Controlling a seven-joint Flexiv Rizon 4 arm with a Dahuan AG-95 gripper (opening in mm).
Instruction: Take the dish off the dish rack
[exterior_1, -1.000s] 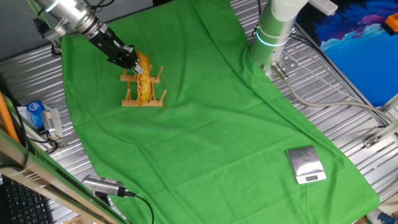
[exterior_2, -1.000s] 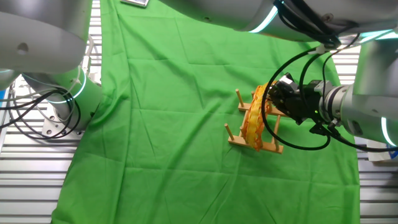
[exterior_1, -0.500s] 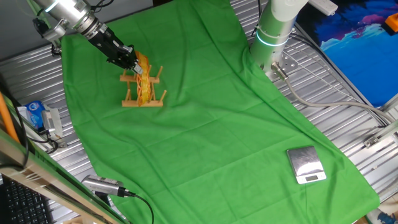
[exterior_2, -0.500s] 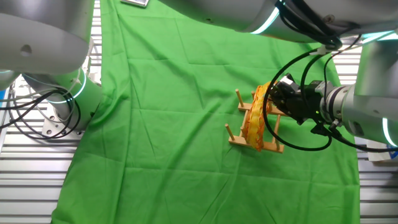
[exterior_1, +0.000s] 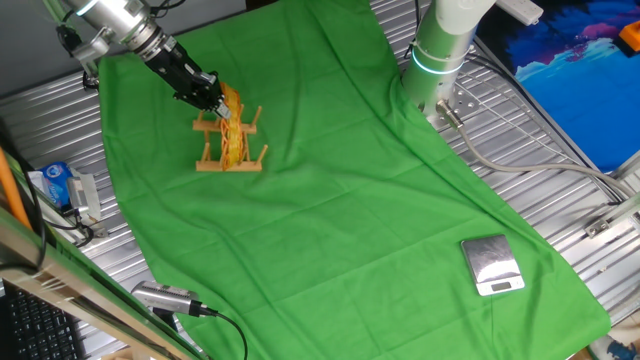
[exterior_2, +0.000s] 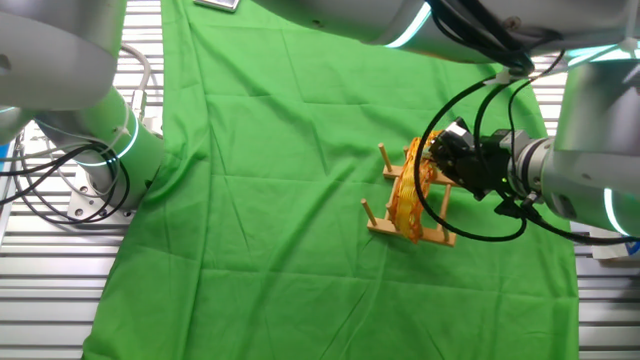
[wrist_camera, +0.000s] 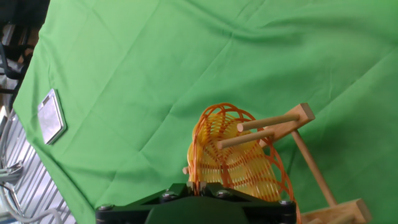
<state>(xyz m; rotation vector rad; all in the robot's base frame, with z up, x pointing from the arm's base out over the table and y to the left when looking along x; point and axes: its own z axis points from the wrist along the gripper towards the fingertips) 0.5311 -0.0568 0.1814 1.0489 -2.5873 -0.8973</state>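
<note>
The dish (exterior_1: 232, 128) is an oval yellow-orange woven tray standing on edge between the pegs of the small wooden dish rack (exterior_1: 228, 160) on the green cloth. It also shows in the other fixed view (exterior_2: 410, 190) and the hand view (wrist_camera: 239, 158), as does the rack (exterior_2: 428, 235) (wrist_camera: 292, 124). My gripper (exterior_1: 212, 97) (exterior_2: 440, 160) is at the dish's top edge and is shut on its rim; in the hand view the gripper (wrist_camera: 198, 184) pinches the orange rim between its fingers.
A square silver scale (exterior_1: 492, 264) lies at the cloth's near right corner, seen also in the hand view (wrist_camera: 50, 116). The arm's base (exterior_1: 440, 50) stands at the back. Cables and a small box (exterior_1: 60, 185) lie left of the cloth.
The dish sits in the rack as before and the gripper has not moved; the grip is unchanged.
</note>
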